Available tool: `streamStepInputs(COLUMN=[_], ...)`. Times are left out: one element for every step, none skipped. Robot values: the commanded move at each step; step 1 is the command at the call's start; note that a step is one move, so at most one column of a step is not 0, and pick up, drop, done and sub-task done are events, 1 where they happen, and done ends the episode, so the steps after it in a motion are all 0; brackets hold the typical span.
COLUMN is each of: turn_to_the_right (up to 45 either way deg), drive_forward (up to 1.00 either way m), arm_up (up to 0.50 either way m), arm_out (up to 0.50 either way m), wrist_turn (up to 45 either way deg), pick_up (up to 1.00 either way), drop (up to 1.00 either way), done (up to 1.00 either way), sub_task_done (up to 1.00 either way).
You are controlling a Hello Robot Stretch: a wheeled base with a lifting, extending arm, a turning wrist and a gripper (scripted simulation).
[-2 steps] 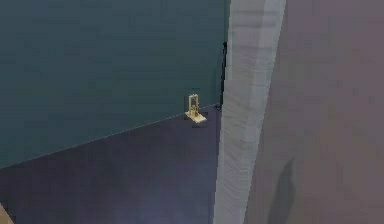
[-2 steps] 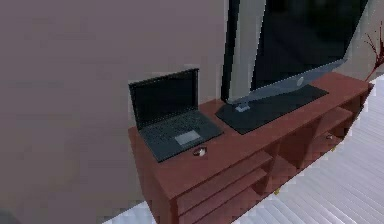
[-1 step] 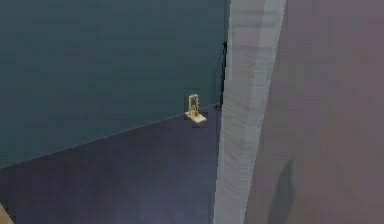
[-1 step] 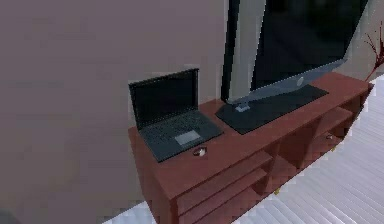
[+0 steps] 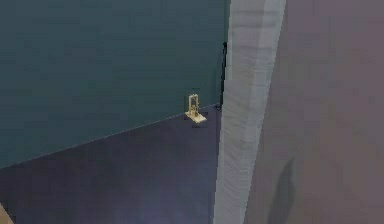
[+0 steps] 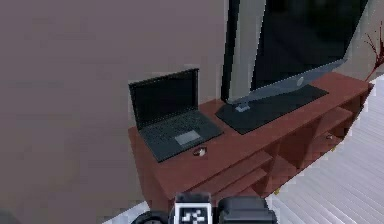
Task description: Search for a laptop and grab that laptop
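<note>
One laptop (image 6: 172, 115), one television (image 6: 297, 45), one stand (image 6: 245, 138)

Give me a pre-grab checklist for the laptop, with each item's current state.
1. Laptop located: ok. The laptop stands open on the wooden cabinet.
2. Laptop clear of the big screen: ok. It stands apart, to the screen's left in the arm side view.
3. Pincer at the laptop: not ok. It is at the picture's bottom edge, short of the laptop.
4. Pincer free of any load: cannot tell.
5. Arm lined up with the laptop: cannot tell.
</note>
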Motion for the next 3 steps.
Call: streamStepInputs(turn_to_the_right=[0.0, 0.0, 0.0], drive_forward=[0.00, 0.00, 0.00], arm_up=[0.00, 0.00, 0.00], arm_out=[0.38, 0.00, 0.00], wrist_turn=[0.0, 45.0, 45.0], pick_up=[0.00, 0.00, 0.00], drop=[0.00, 0.00, 0.00], done=[0.00, 0.00, 0.00], sub_task_done=[0.00, 0.00, 0.00])
